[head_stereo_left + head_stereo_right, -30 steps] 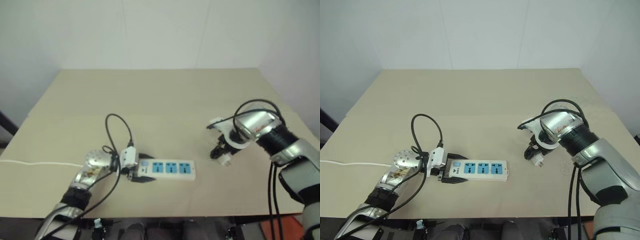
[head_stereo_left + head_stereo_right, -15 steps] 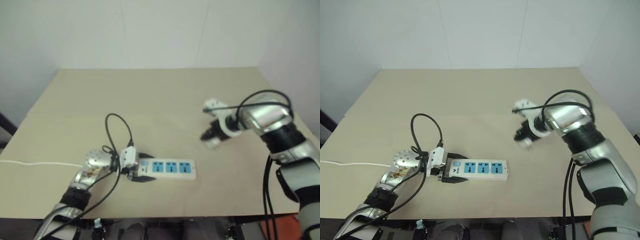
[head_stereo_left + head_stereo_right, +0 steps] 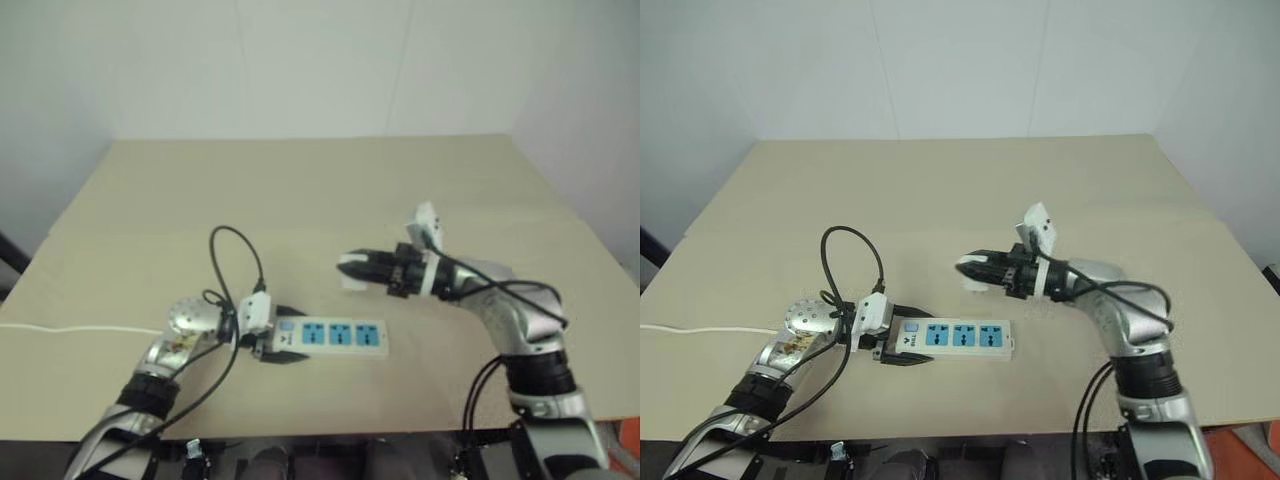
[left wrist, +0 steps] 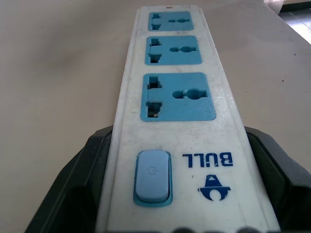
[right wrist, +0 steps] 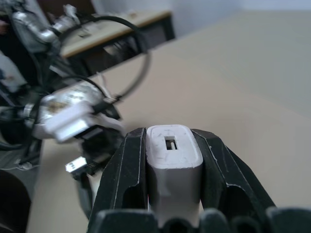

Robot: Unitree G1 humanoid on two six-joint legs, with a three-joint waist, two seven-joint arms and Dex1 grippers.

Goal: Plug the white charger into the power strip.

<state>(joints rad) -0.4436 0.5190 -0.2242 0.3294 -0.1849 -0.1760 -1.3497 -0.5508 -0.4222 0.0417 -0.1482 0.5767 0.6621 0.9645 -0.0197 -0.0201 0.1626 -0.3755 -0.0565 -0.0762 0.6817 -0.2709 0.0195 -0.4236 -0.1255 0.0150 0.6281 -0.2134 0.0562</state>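
Beige table (image 3: 300,190): near its front edge the left gripper (image 3: 902,347) clamps the power strip (image 3: 960,338); the right gripper (image 3: 975,268), raised, pinches the white charger (image 3: 974,281).

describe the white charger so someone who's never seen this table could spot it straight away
Start at the tan table and find the power strip near its front edge, its switch end between the left gripper's fingers. Above the strip's far end, off the tabletop, the right gripper is shut on the white charger. It is a small white block with no blue sockets and no cord.
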